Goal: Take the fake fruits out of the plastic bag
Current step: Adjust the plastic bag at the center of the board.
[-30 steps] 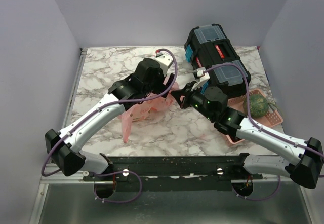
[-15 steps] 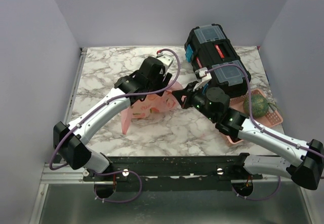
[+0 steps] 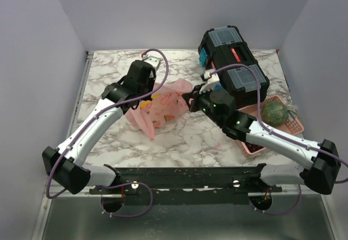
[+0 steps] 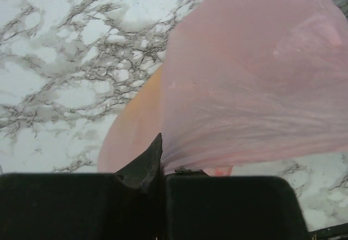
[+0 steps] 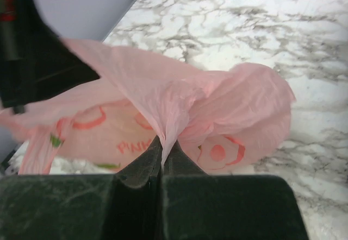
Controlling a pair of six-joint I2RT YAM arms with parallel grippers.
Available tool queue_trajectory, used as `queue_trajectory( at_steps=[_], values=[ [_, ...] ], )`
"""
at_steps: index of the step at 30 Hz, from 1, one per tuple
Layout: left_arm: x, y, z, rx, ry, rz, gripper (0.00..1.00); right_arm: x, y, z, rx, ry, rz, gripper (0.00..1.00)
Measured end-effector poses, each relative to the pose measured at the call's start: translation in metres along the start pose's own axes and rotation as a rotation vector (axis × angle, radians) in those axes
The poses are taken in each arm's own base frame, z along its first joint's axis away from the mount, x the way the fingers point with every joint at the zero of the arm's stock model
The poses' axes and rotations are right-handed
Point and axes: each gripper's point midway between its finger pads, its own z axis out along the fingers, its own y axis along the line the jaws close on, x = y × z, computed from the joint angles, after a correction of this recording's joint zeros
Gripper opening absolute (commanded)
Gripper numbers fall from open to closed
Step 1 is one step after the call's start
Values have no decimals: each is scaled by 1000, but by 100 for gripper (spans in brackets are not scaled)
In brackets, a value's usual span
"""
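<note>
1. Left gripper (image 4: pixel 162 164): jaws fully closed, pinching a fold of the plastic bag (image 3: pixel 169 103) at its left side. Only thin film is caught, so a pull could probably slip it free or tear it.
2. Plastic bag: hangs crumpled above the marble table (image 3: pixel 109 66), left of centre, stretched between the two grippers. Which part is the mouth cannot be told. If the arms draw apart, the film is likely to rip.
3. Fake fruits (image 3: pixel 155 95): not yet out. They show only as yellow and orange shapes through the pink film. If the bag is turned mouth-down they may spill and roll toward the near edge.
4. Right gripper (image 5: pixel 163 153): jaws closed tight on a gathered twist of the bag's right side. With both grippers occupied, neither is free to take a fruit.
5. Tool case (image 3: pixel 234 61), pink basket (image 3: pixel 258 149) and green melon (image 3: pixel 274 112): far right. A sideways swing of the right arm could strike them.
</note>
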Motion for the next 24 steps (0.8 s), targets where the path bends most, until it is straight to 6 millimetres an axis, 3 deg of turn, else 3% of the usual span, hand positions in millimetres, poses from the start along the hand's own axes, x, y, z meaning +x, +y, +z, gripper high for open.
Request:
queue_trajectory(
  at_steps=[4,9,12,14,19,22,24],
  values=[
    [-8,18,-32,-30,-81,-81,0,-16,0,31,63,-14,-58,16],
    [-13,30,-64,-39,-185,-158,0,-44,0,74,122,-31,-107,41],
    [-5,23,-67,12,-208,-172,0,-49,-6,95,183,2,-117,64],
    [6,14,-59,55,-188,-168,0,-38,-14,99,217,54,-115,78],
    [33,-4,-41,137,-108,-149,0,16,-34,79,275,229,-87,91],
    [33,-10,-45,175,-116,-147,0,46,-43,47,284,322,-48,95],
    [31,-13,-51,197,-136,-148,0,50,-44,22,275,340,-3,98]
  ],
)
